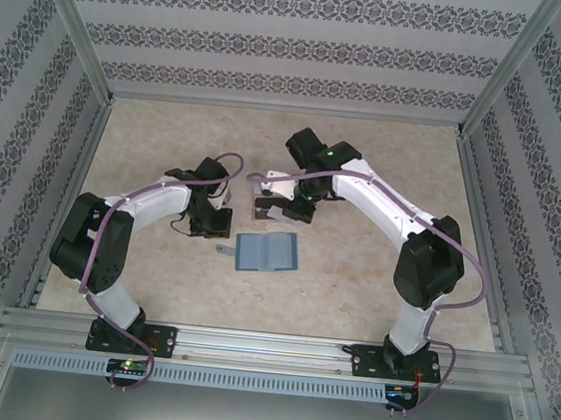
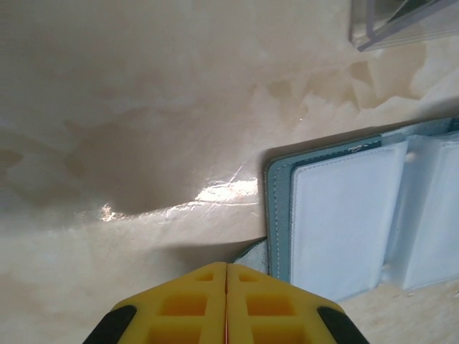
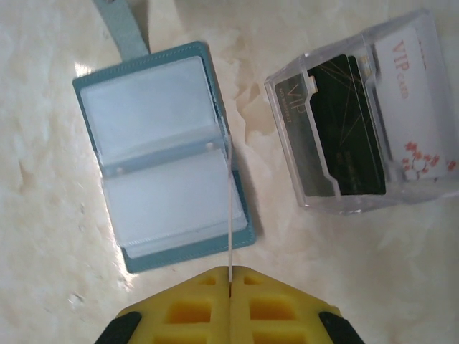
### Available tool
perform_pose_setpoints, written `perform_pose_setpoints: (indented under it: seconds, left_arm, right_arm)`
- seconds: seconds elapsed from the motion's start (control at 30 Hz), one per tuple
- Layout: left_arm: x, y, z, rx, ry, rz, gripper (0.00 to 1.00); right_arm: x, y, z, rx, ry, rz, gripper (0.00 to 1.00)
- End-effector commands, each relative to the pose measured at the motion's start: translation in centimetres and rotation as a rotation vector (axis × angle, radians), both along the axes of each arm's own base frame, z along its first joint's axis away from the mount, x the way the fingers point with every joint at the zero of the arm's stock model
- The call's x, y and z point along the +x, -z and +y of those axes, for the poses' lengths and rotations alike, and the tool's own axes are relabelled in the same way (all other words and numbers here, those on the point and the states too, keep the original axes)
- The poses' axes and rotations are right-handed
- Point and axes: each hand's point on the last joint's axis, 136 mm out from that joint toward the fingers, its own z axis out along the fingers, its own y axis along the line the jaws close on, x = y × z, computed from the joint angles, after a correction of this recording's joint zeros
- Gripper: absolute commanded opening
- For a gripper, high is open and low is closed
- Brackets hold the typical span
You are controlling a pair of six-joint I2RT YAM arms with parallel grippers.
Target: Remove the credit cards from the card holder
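Right gripper (image 3: 229, 276): yellow fingers pressed together on a thin pale credit card (image 3: 229, 215), edge-on over the open teal-blue fabric card holder (image 3: 168, 158), flat just beside the clear plastic tray (image 3: 373, 204). Might slip from so slight a pinch, or snag the tray wall. Left gripper (image 2: 226, 269): fingers together, empty, by the strap tab (image 2: 252, 256). From the right wrist, not overhead: dark cards (image 3: 344, 136) and a pinkish-white VIP card (image 3: 419, 100) in it.

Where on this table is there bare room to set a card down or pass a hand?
Bare table runs along the back wall, right of the right arm, and between the card holder and the near rail. Mid-table is crowded: clear tray, card holder, left end effector and right end effector sit close together.
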Motion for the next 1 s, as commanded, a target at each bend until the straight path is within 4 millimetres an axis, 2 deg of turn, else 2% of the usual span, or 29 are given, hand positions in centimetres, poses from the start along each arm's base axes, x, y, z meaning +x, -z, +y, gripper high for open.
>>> perform_pose_setpoints:
  seconds: [0.0, 0.27, 0.63, 0.97]
  left_arm:
    - [-0.7, -0.2, 1.0, 0.025, 0.001, 0.004, 0.07]
    - [-0.8, 0.3, 1.2, 0.026, -0.021, 0.005, 0.07]
    - [-1.4, 0.8, 1.7, 0.041, -0.055, 0.024, 0.07]
    - [-2.1, 0.1, 2.3, 0.054, -0.078, 0.017, 0.07]
  right_arm:
    - [0.9, 0.4, -0.7, -0.067, -0.179, -0.047, 0.00]
    - [3.5, 0.7, 0.0, -0.140, -0.254, -0.010, 0.00]
    - [6.7, 0.8, 1.8, -0.130, -0.282, -0.013, 0.00]
    - [9.1, 1.6, 2.9, -0.117, -0.281, -0.060, 0.00]
